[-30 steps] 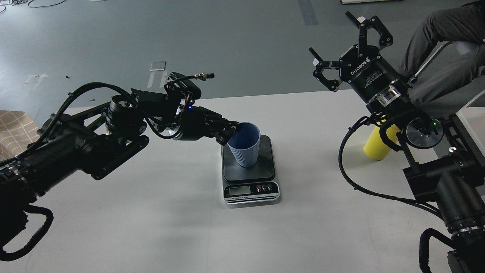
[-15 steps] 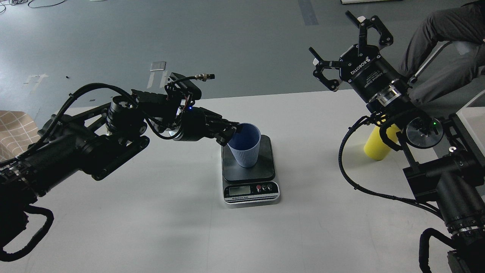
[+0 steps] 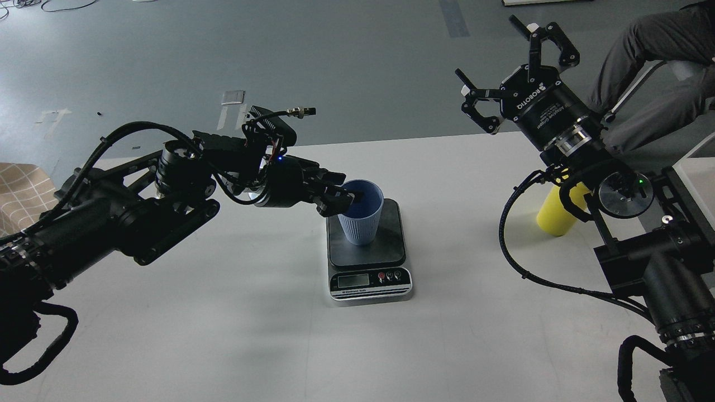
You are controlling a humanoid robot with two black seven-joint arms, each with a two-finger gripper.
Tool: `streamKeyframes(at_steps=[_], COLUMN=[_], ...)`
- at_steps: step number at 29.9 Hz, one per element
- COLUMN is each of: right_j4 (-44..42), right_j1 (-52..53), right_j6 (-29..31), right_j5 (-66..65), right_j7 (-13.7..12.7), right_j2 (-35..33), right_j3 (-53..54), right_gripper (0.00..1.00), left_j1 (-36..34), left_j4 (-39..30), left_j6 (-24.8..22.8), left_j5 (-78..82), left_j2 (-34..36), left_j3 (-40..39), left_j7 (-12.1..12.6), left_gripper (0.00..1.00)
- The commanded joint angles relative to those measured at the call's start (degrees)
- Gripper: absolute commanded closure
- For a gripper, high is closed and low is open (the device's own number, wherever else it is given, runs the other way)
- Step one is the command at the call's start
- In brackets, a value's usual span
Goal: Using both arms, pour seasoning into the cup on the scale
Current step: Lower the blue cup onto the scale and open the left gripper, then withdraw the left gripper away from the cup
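The light blue ribbed cup (image 3: 360,220) stands upright on the dark platform of the scale (image 3: 385,251), mid-table. My left gripper (image 3: 342,192) is at the cup's left rim with its fingers spread; one fingertip reaches over the rim. My right gripper (image 3: 503,70) is open and empty, raised high above the table's far right. The yellow seasoning bottle (image 3: 553,215) stands on the table at the right, below that gripper. My right arm hides its upper part and nozzle.
The white table (image 3: 223,312) carries the scale at its middle. A seated person's legs (image 3: 653,50) are at the far right beyond the table. A white box edge (image 3: 698,167) sits at the right rim. A checked cloth (image 3: 22,192) lies at the left.
The cup has gone from tilted toward my left gripper to standing upright on the scale. The left fingers have spread apart. The right arm has not moved.
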Motion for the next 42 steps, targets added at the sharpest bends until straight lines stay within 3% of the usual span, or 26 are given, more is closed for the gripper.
streamKeyframes(at_steps=[1, 13, 20, 28, 34, 38, 42], right_j4=[0.0, -0.1, -0.1, 0.1, 0.1, 0.3, 0.2], right_j1=[0.0, 0.3, 0.3, 0.1, -0.1, -0.3, -0.2], right_j6=[0.0, 0.0, 0.0, 0.0, 0.0, 0.0, 0.0], right_j5=[0.0, 0.0, 0.0, 0.0, 0.0, 0.0, 0.0], right_j7=[0.0, 0.0, 0.0, 0.0, 0.0, 0.0, 0.0], right_j2=[-0.1, 0.0, -0.1, -0.1, -0.1, -0.1, -0.1], right_j3=[0.0, 0.0, 0.0, 0.0, 0.0, -0.1, -0.1], right_gripper=[0.0, 0.0, 0.0, 0.0, 0.0, 0.0, 0.0], left_j1=[-0.1, -1.3, -4.8, -4.2, -0.3, 6.5, 13.1], left_j4=[-0.1, -0.3, -0.3, -0.2, 2.2, 6.4, 8.6], left_j6=[-0.1, -0.4, -1.3, -1.4, -1.0, -0.9, -1.0], left_j5=[-0.1, -1.6, -15.6, -48.6, -79.6, -98.6, -102.7], left_j2=[0.1, 0.6, 1.8, 5.3, 8.3, 8.2, 7.3], left_j3=[-0.2, -1.2, -1.4, -3.1, -5.0, -10.1, -18.9], left_j7=[0.0, 0.0, 0.0, 0.0, 0.0, 0.0, 0.0], left_gripper=[0.31, 0.28, 0.23, 0.2, 0.11, 0.03, 0.02])
